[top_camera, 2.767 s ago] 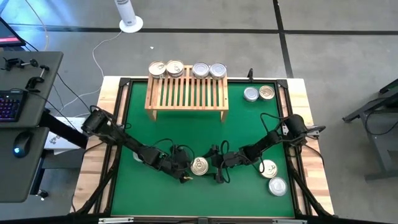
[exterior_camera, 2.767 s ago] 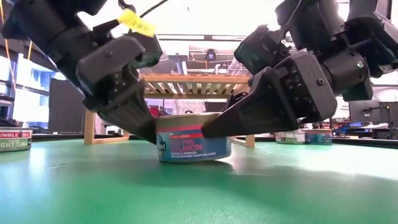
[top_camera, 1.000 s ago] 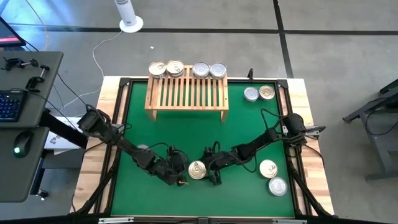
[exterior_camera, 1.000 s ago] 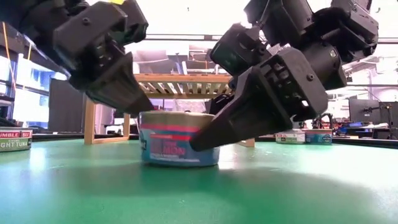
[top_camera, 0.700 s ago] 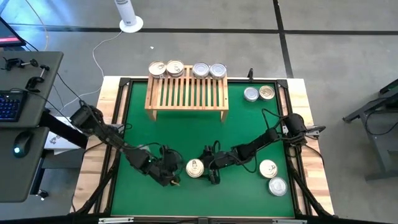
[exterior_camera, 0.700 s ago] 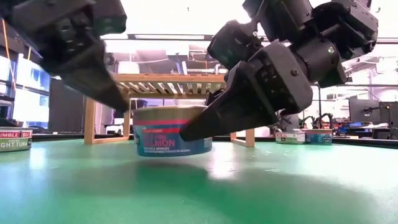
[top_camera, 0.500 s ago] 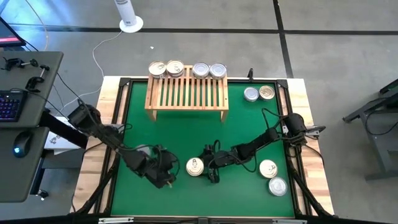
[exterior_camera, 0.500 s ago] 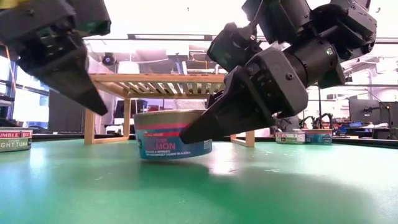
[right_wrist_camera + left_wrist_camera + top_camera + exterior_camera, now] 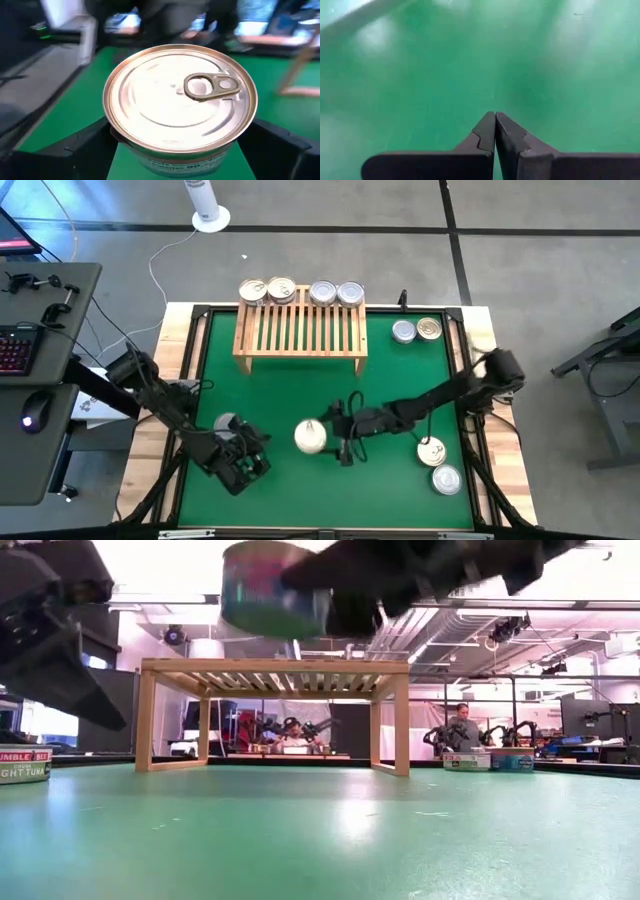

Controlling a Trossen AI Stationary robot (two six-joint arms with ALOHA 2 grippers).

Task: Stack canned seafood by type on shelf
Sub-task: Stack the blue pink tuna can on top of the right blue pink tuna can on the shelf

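Observation:
My right gripper (image 9: 325, 436) is shut on a round tin (image 9: 310, 437) with a pale pull-tab lid (image 9: 180, 100), held high above the green mat (image 9: 272, 575). My left gripper (image 9: 243, 465) sits shut (image 9: 495, 122) over bare mat near the left near corner, touching nothing. A grey-lidded tin (image 9: 226, 423) stands beside it. The light-wood shelf (image 9: 300, 330) stands at the far side on its legs. Several tins (image 9: 300, 291) sit in a row along its far edge. My right gripper pinches the tin by its side wall (image 9: 125, 146), one finger (image 9: 85, 145) on each side just under the lid rim. The fingers come in about level from the table's right. The tin is upright, lid up, lifted clear of the mat.
Two tins (image 9: 416, 330) stand at the far right corner of the table and two more (image 9: 438, 464) near the right edge. A labelled tuna tin (image 9: 22, 765) shows at the far left of the low view. Open mat lies between the shelf and the grippers.
My right gripper has risen with the tin, which has gone from standing on the mat to hanging well above it, and drifted slightly toward the table's left. My left gripper has drawn back from the tin toward the left near corner.

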